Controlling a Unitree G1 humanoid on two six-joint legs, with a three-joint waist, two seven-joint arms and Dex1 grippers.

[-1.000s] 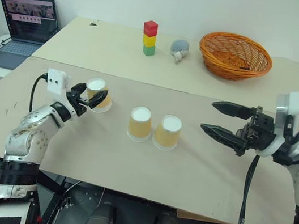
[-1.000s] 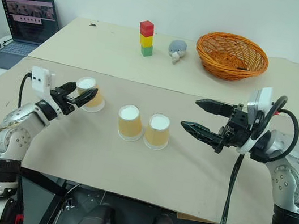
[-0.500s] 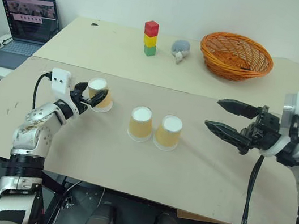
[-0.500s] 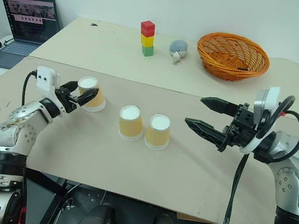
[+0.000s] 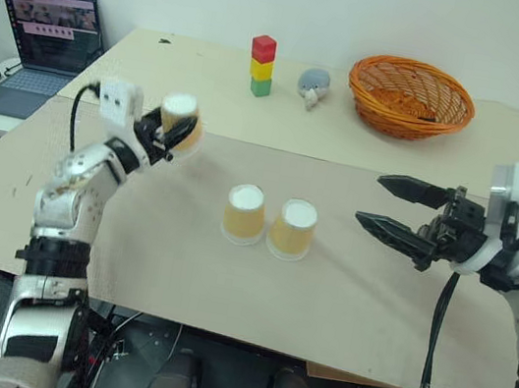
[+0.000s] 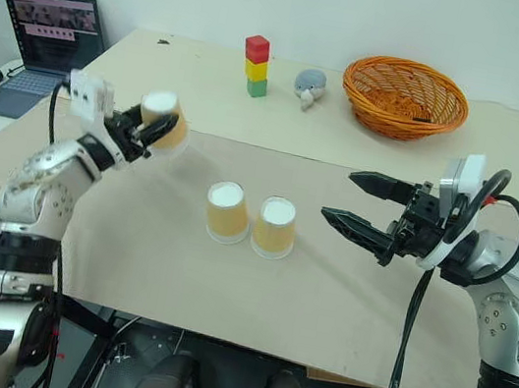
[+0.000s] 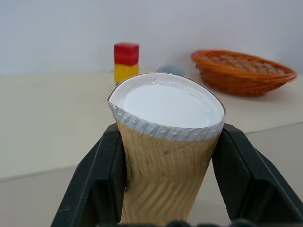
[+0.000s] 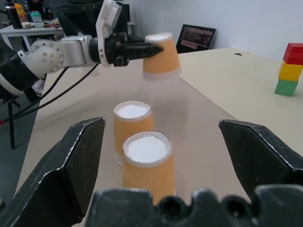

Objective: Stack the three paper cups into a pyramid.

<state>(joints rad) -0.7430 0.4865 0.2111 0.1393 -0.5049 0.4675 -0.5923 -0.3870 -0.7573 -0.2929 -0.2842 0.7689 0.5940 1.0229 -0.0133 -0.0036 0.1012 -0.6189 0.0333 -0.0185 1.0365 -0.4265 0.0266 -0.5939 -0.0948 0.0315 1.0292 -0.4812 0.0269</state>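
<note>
Two paper cups point(image 5: 243, 213) point(image 5: 292, 227) stand upside down, side by side, in the middle of the near table. The third paper cup point(image 5: 181, 117) hangs in the air to their left, base up and slightly tilted, with my left gripper point(image 5: 175, 130) shut on its sides. In the left wrist view its black fingers point(image 7: 102, 179) press the ribbed tan wall of this cup point(image 7: 165, 156) from both sides. My right gripper point(image 5: 370, 200) hovers open to the right of the pair, pointing toward them, with nothing between its fingers.
On the far table stand a red-yellow-green block tower point(image 5: 260, 65), a small grey plush toy point(image 5: 311, 85) and an orange wicker basket point(image 5: 410, 98). An open laptop point(image 5: 47, 34) sits on a side desk at the far left.
My left gripper shut on the left cup and lifted it off the table, up and slightly toward the middle. The right gripper and the two standing cups stayed put.
</note>
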